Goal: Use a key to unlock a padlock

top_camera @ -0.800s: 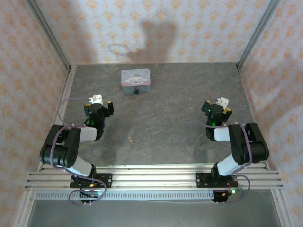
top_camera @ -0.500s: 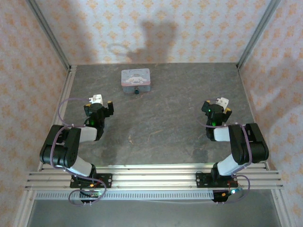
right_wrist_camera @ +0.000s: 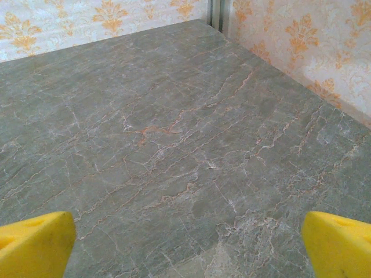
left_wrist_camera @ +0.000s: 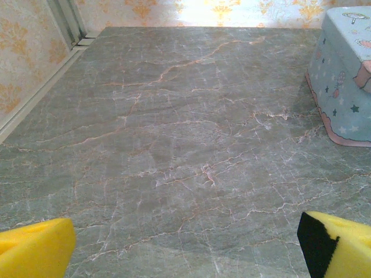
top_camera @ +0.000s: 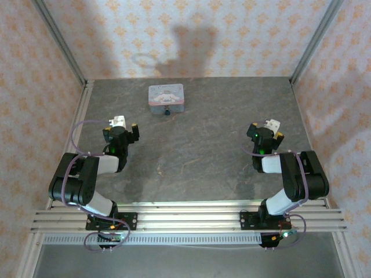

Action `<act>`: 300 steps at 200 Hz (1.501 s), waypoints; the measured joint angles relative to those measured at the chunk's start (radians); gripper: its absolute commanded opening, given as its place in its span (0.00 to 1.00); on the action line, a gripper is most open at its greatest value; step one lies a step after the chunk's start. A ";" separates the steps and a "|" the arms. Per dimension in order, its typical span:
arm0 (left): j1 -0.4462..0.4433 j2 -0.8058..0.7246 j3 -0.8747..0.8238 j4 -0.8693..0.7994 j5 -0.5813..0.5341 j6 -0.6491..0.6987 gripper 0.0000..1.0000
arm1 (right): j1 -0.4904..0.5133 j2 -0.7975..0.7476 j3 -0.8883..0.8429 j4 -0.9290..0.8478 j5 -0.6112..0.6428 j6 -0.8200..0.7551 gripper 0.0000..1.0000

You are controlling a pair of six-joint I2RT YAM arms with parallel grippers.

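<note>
1. Grey-lilac box (top_camera: 166,98) sat at the table's (top_camera: 220,162) far side, left of centre, padlock at its near edge.
2. I had the left gripper (top_camera: 124,124) and right gripper (top_camera: 267,127) wide open, empty.
3. Left arm was nearer; box lay ahead-right of it, long axis crosswise.

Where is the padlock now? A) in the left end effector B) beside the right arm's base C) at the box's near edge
C: the top view shows the padlock as a small dark spot at the near edge of the box, and the left end effector stands open and empty.
</note>
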 measured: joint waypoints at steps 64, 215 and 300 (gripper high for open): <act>0.013 -0.002 0.000 -0.014 0.013 0.000 1.00 | 0.000 0.000 0.000 0.000 0.000 0.000 0.99; 0.033 0.619 1.535 -1.111 0.305 -0.312 0.85 | 0.225 0.433 1.282 -1.107 -0.254 0.307 0.93; 0.029 0.909 1.742 -1.350 0.617 -0.377 0.63 | 0.334 1.121 2.141 -1.441 -0.583 0.461 0.82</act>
